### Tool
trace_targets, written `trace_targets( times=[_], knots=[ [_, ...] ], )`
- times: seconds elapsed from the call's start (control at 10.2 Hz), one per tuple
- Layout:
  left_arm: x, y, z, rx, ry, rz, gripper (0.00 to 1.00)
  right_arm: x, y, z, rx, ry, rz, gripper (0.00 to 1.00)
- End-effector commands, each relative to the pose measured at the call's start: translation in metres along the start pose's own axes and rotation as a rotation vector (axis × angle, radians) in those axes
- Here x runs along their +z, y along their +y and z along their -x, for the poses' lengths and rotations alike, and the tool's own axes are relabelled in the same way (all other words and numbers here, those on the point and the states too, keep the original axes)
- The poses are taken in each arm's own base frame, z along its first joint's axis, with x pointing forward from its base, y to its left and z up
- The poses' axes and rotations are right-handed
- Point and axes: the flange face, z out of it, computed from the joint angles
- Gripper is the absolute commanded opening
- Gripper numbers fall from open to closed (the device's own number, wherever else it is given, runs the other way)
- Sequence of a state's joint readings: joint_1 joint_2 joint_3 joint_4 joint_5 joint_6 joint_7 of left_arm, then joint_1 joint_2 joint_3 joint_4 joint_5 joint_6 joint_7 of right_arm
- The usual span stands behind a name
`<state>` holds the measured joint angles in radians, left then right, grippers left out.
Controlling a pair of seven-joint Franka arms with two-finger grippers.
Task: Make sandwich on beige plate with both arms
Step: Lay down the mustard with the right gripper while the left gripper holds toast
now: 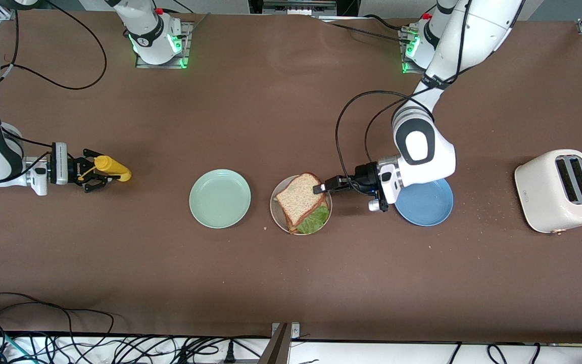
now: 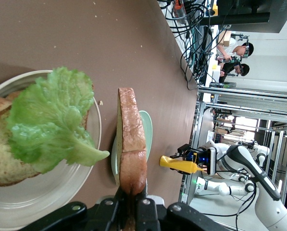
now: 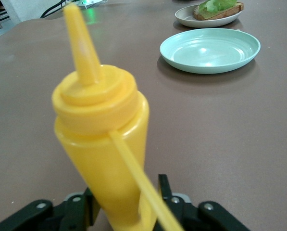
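Bread slice [image 2: 130,144] sits clamped in left gripper [image 1: 324,186]; right gripper [image 1: 94,176] brackets mustard bottle [image 1: 112,168].

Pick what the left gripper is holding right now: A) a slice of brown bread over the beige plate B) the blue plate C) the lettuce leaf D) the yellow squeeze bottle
A: the left gripper is shut on the top bread slice, held above the lettuce and lower slice on the beige plate; the yellow bottle is at the right gripper.
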<state>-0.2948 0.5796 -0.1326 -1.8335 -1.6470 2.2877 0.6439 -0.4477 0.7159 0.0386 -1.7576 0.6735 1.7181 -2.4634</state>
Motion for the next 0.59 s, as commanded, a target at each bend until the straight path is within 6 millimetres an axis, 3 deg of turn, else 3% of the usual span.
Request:
trace_targets(
  times=[0.0, 0.1, 0.49],
  knots=[
    [0.006, -0.007, 0.0, 0.014, 0.038, -0.003, 0.0, -0.005, 0.0, 0.001, -0.021, 0.015, 0.028, 0.56],
    [0.009, -0.01, 0.002, 0.006, 0.039, -0.006, 0.0, -0.014, -0.004, 0.006, -0.017, 0.019, 0.042, 0.74],
    [0.019, -0.014, 0.002, -0.003, 0.036, 0.0, 0.0, -0.052, -0.018, 0.024, -0.012, -0.024, 0.071, 0.85]
  ],
)
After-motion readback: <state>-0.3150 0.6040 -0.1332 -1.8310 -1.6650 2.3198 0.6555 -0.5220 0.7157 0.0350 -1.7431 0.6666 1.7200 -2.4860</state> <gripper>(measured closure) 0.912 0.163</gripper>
